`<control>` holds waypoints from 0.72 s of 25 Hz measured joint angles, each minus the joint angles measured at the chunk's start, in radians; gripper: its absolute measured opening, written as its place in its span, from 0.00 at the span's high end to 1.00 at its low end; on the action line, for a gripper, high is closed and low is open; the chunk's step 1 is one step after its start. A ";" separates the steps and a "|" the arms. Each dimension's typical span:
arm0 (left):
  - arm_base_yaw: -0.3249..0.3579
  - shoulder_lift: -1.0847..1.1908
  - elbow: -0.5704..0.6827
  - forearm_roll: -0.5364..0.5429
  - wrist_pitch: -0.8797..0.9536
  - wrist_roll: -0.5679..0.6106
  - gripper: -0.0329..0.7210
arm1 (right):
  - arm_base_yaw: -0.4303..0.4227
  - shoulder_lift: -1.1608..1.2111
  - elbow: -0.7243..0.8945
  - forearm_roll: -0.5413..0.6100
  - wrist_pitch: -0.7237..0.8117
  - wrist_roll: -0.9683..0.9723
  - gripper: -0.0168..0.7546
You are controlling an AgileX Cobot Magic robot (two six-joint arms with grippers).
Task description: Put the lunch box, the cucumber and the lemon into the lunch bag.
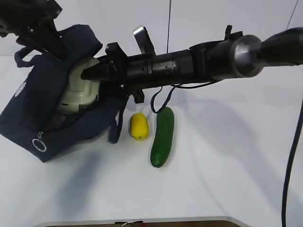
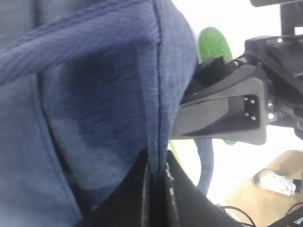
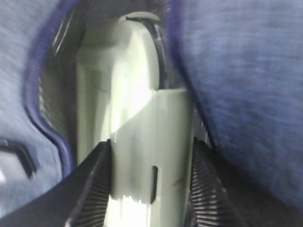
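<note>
The navy lunch bag [image 1: 33, 113] lies tilted at the left with its mouth open to the right. My left gripper [image 1: 57, 53] is shut on the bag's upper edge and holds it up; in the left wrist view the jaws [image 2: 156, 177] pinch the blue fabric [image 2: 94, 94]. My right gripper [image 1: 92, 73] reaches into the mouth, shut on the sage-green lidded lunch box [image 1: 80, 92], which sits mostly inside the bag. In the right wrist view the pads [image 3: 90, 189] clamp the lid's clip [image 3: 147, 142]. The lemon [image 1: 138, 126] and the cucumber [image 1: 162, 137] lie on the table right of the bag.
The white table [image 1: 227, 165] runs on to the right and front of the cucumber. A loop handle [image 1: 116, 125] hangs beside the lemon. The zipper's ring pull [image 1: 39, 143] hangs at the bag's front corner. A cable [image 1: 291, 161] hangs at the far right.
</note>
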 joint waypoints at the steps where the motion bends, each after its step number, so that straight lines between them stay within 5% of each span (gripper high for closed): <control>1: 0.000 0.013 0.000 0.002 -0.002 -0.001 0.98 | 0.000 0.011 0.000 0.000 0.000 0.000 0.49; 18: -0.002 0.112 0.000 -0.012 -0.015 -0.002 0.98 | 0.000 0.112 -0.058 0.000 -0.023 0.000 0.49</control>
